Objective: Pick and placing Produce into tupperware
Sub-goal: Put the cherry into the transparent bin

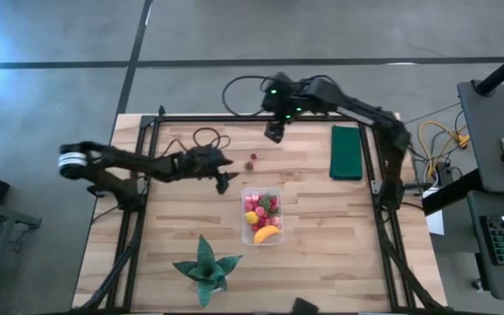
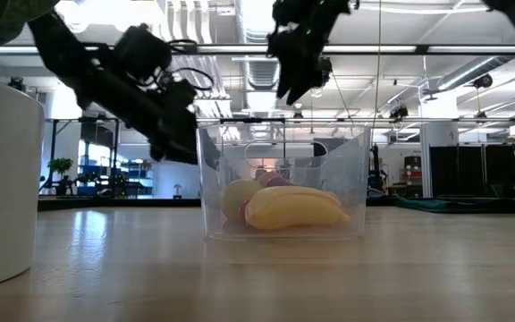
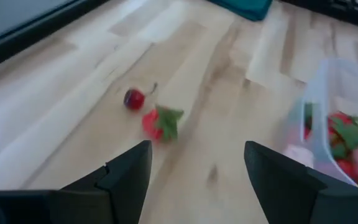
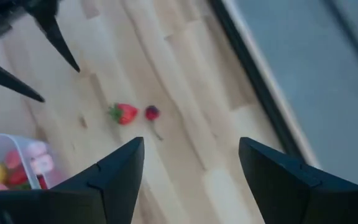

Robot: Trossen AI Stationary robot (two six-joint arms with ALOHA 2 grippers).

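I judge retrieval underway: tupperware (image 1: 263,216) at frame centre holds most produce; a strawberry (image 1: 248,164) and cherry (image 1: 255,157) lie above it. Left gripper (image 1: 227,179) open and empty, right gripper (image 1: 274,133) likewise. Next: descend onto the strawberry.

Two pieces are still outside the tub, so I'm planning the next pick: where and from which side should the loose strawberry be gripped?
Grip the strawberry across its red body, coming down from above. It lies on its side on the table, leaves to one end, a cherry close by, so keep the fingers off that side. The open left gripper is nearer.
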